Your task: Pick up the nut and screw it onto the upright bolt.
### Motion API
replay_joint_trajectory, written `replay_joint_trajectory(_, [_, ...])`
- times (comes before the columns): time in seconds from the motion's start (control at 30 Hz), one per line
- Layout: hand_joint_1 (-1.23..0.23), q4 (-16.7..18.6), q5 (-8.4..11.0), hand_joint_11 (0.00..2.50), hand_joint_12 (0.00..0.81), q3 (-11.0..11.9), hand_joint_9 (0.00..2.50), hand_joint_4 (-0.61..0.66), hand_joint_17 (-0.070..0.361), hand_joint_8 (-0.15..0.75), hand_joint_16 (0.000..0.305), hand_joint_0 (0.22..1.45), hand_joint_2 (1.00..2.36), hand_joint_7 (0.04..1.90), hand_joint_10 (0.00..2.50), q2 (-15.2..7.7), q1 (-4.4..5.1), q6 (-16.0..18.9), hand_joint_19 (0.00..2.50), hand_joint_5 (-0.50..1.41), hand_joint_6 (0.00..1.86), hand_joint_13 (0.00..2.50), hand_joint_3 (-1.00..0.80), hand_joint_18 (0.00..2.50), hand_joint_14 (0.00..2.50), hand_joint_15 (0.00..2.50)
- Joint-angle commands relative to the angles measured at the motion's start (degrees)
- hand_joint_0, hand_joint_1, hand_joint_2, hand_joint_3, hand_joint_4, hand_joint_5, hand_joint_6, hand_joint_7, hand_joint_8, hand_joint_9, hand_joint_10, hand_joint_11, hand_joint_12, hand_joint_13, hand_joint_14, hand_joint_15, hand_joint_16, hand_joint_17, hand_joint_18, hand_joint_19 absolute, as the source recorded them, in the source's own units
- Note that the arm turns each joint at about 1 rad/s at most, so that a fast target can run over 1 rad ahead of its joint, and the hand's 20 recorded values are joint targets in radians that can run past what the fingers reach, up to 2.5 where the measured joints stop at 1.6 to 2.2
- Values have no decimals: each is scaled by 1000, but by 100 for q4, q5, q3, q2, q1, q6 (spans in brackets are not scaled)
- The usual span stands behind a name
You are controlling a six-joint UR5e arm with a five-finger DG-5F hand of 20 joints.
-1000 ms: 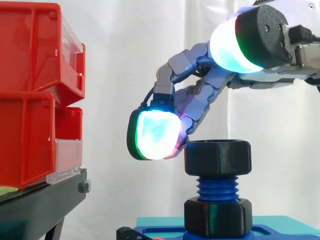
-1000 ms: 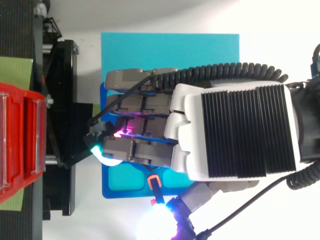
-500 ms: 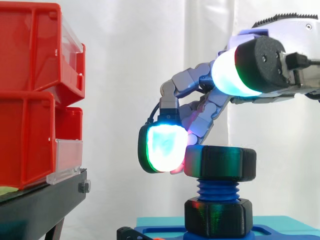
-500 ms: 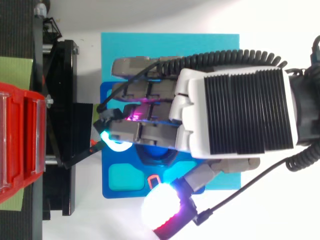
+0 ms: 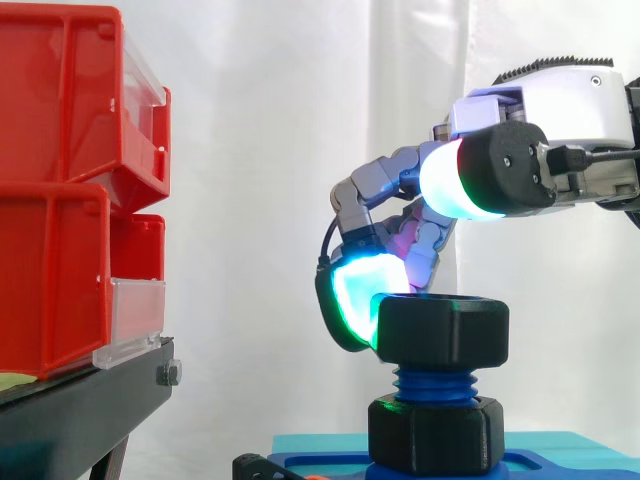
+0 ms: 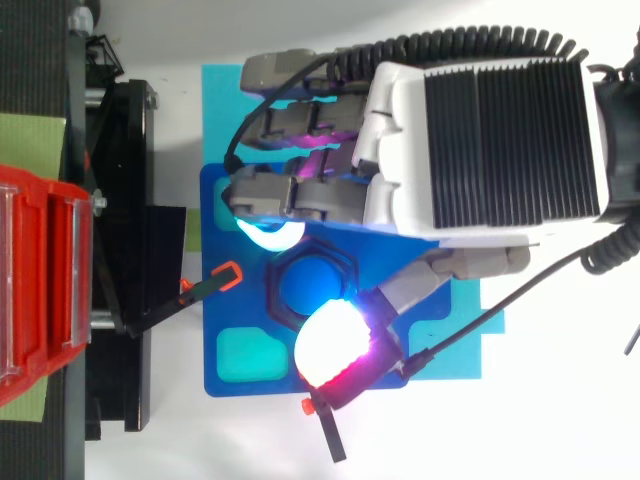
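Observation:
The black hex nut [image 5: 440, 330] sits on top of the upright blue bolt [image 5: 435, 384], with a few threads showing below it. From above, the nut [image 6: 345, 268] rings the bolt's blue end [image 6: 310, 287]. My hand [image 6: 500, 130] reaches in from the right over the bolt. Its fingers are curled down, and a cyan-green fingertip [image 5: 352, 300] presses the nut's far left side. The thumb's white and red pad [image 6: 335, 350] hangs on the near side, higher than the nut in the side view.
A second black nut [image 5: 435, 435] sits at the bolt's foot on the blue base plate [image 6: 225, 325], which lies on a cyan mat [image 6: 225, 100]. An orange-tipped clip [image 6: 225, 277] lies at the plate's left. Red bins [image 5: 60, 190] on a black stand [image 5: 90, 400] rise at the left.
The hand swung from the bolt's near side toward the far side and came lower. Its fingertip moved right against the nut. The nut now sits slightly lower on the threads.

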Motion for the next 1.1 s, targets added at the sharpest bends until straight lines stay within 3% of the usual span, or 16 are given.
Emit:
replay_joint_trajectory(0.0, [-173,3,-44,0,228,2,1141,163,47,306,21,545,1000,1291,0,0,-50,-1,0,18,626,798,-500,501,0,0])
replay_joint_trajectory(0.1, [-176,3,-123,0,226,2,1186,171,45,308,20,546,1000,1308,0,8,-111,-1,0,24,614,824,-500,522,0,0])
replay_joint_trajectory(0.13, [-177,3,-141,0,227,2,1186,183,45,307,20,546,1000,1436,0,0,-120,-1,0,27,552,822,-500,521,0,0])
replay_joint_trajectory(0.2, [-171,12,-255,0,228,11,1175,197,46,306,20,545,1000,1508,0,0,-173,8,0,26,500,811,-500,512,0,0])
replay_joint_trajectory(0.57, [-133,3,-334,0,271,204,1020,263,62,289,27,531,1000,907,0,8,-199,8,0,-77,504,726,-500,446,0,0])
replay_joint_trajectory(0.7, [-123,21,-308,0,281,204,964,237,67,280,30,526,1000,788,0,8,-155,8,0,-97,503,684,-500,415,0,0])
replay_joint_trajectory(0.9, [-109,21,-264,0,286,204,920,235,72,273,32,523,1000,770,0,0,-41,8,0,-101,503,652,-500,391,0,0])
replay_joint_trajectory(1.07, [-121,3,-114,0,286,204,915,240,72,275,32,529,1000,794,0,0,135,17,0,-96,503,644,-500,385,0,0])
